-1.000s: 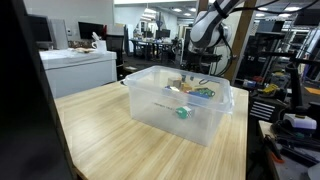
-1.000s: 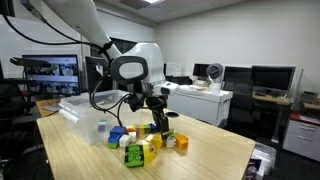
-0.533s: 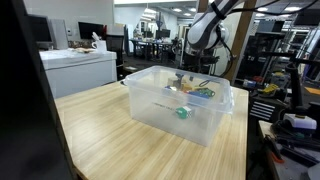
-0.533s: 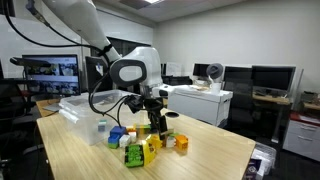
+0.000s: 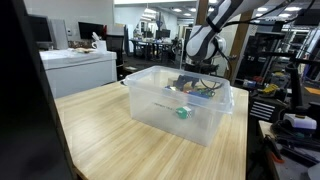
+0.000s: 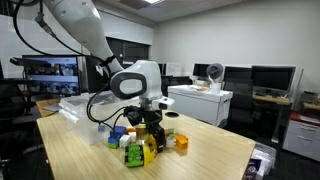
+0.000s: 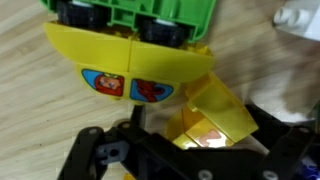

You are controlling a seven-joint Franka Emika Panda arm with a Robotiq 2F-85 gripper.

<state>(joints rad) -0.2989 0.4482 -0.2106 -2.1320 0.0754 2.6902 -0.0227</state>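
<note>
Low over a huddle of toy bricks on the pale wooden tabletop (image 6: 215,150): the end effector (image 6: 150,124), fingers spread wide, pinching nothing. In the wrist view, straddling a translucent yellow plastic brick (image 7: 207,128) with room to spare on the left side only. No pad seen pressing on it. Brick resting on the wood by its own weight, slightly tilted, one corner turned toward the camera. Probably loose, with nothing but the tabletop bearing it.

Right beyond the brick, touching or very nearly so: a yellow curved plastic toy shell with two picture stickers (image 7: 125,75), joined along its far edge to a bright green plastic piece with black wheels (image 7: 130,18). Hard to say from this angle whether upright or tipped over. Crowds the brick on that side and leaves little free wood there for a finger.

Round about in an exterior view: a small orange brick (image 6: 182,143) and a blue brick (image 6: 118,138), both close by, hemming in the cluster. At the wrist picture's upper corner, an edge of something white (image 7: 298,14), not identifiable.

Farther off, a large clear plastic bin (image 5: 180,105) with a small teal object (image 5: 182,113) inside. From that exterior view, bin standing behind the bricks, not blocking sight of them.
</note>
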